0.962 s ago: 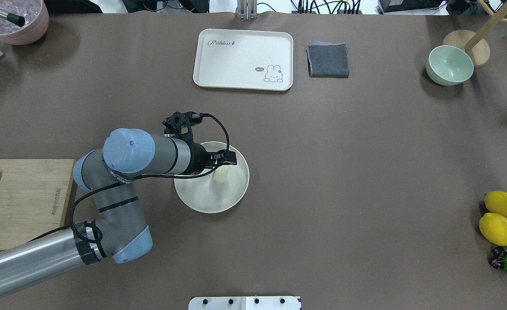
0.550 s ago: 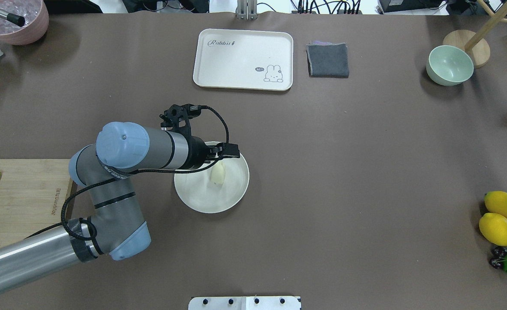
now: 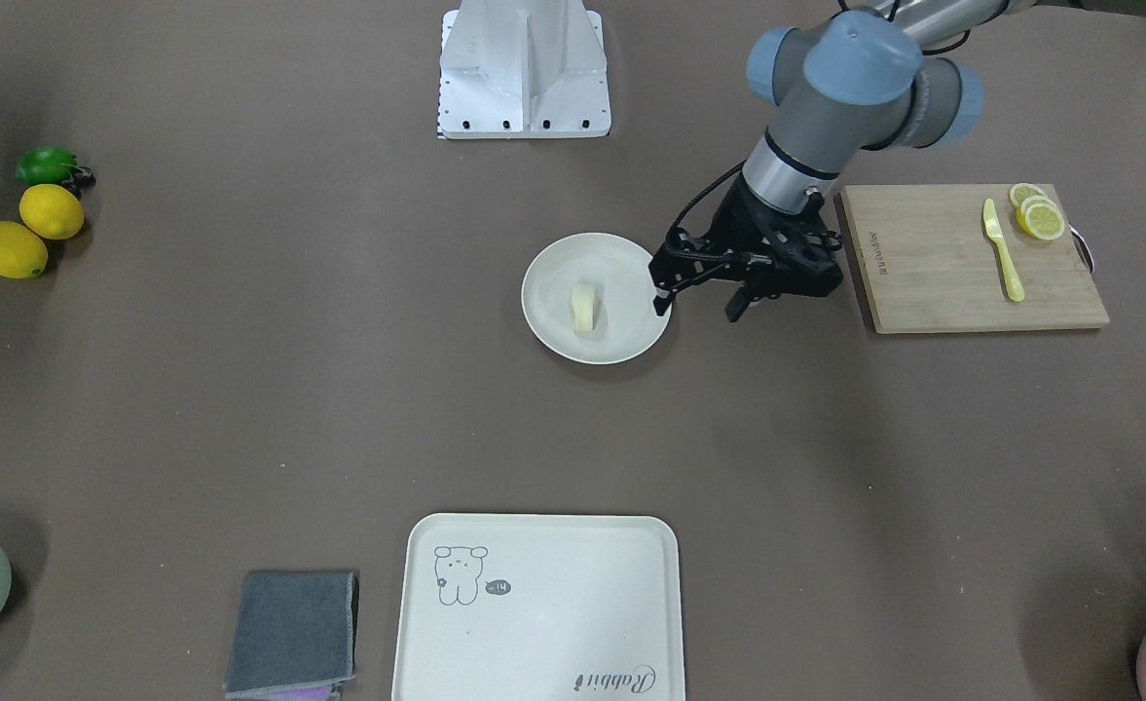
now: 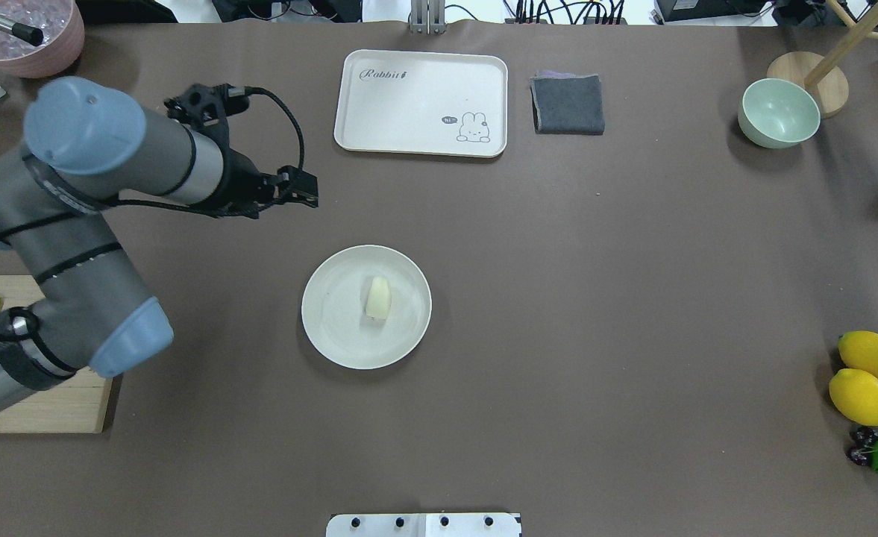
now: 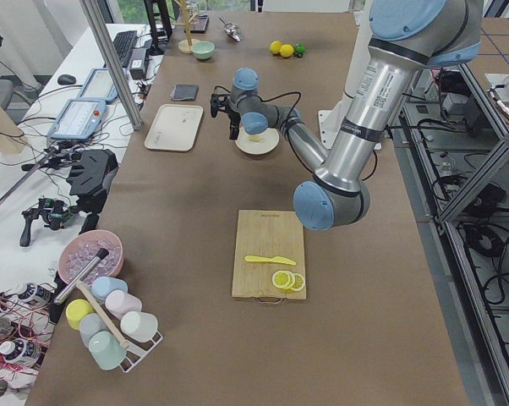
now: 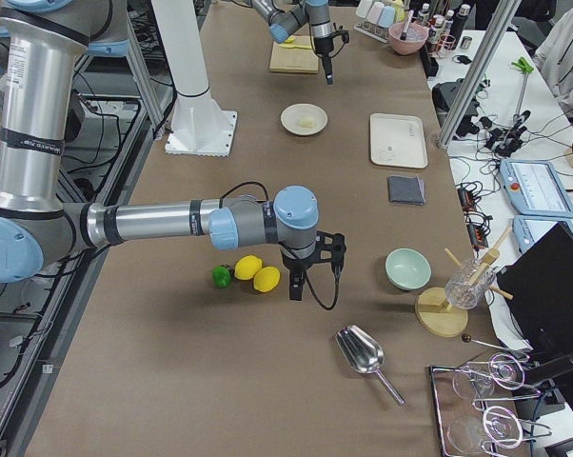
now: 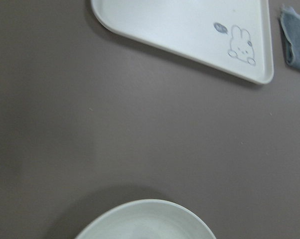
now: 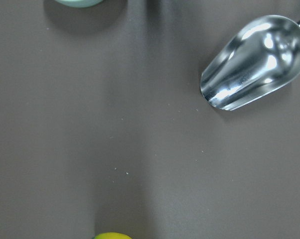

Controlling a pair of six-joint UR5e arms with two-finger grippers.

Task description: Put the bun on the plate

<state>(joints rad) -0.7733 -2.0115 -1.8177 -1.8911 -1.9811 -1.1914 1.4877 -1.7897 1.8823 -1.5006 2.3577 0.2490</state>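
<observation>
The bun [image 4: 378,298], a small pale cream piece, lies on its side near the middle of the round cream plate [image 4: 334,328], with nothing touching it. The front-facing view shows the same bun [image 3: 583,308] on the plate [image 3: 553,277]. My left gripper [image 3: 697,309] hangs open and empty above the table, clear of the plate on the cutting-board side. The left wrist view catches the plate's rim [image 7: 145,211], the tray and the cloth. My right gripper [image 6: 306,278] shows only in the exterior right view, beside the lemons, and it is open.
A cream tray [image 4: 421,102] and a folded grey cloth [image 4: 568,104] lie at the far side. A green bowl [image 4: 779,112] and two lemons [image 4: 862,377] sit on the right. A wooden cutting board [image 3: 972,258] holds a knife and lemon slices. A metal scoop [image 8: 254,62] lies under the right wrist.
The left gripper has let go of the bun, which now lies on the plate. The arm has lifted and drawn back to the left, away from the plate.
</observation>
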